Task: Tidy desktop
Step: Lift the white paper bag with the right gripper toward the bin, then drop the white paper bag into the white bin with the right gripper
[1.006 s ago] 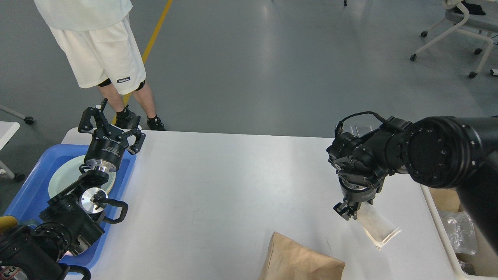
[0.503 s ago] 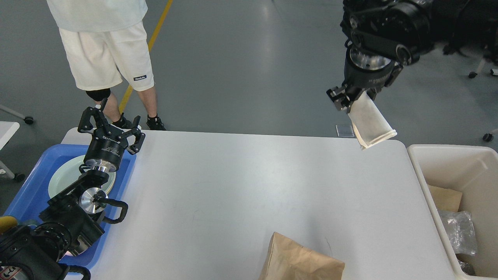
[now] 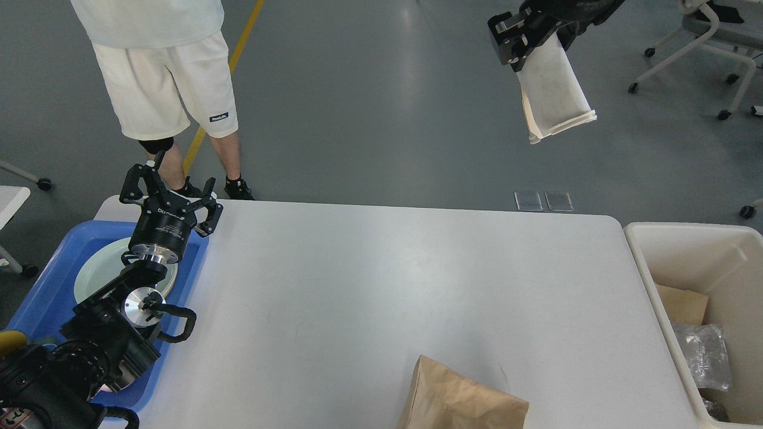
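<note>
So the right gripper (image 3: 524, 44) is way up top, clamped on a white paper bag (image 3: 554, 89) dangling high above the desktop (image 3: 387, 280). Left gripper (image 3: 170, 193) sits spread wide over the blue tray (image 3: 42, 286).

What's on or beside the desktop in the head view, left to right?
Blue tray holding a pale plate, with the left gripper above it → bare desktop → brown paper bag at the near edge → cream bin with scraps inside.

A matte white desktop (image 3: 381, 280) carries a creased brown paper bag (image 3: 462, 396); beside it, a glossy blue plastic tray (image 3: 45, 286) holds a smooth plate (image 3: 98, 268).
</note>
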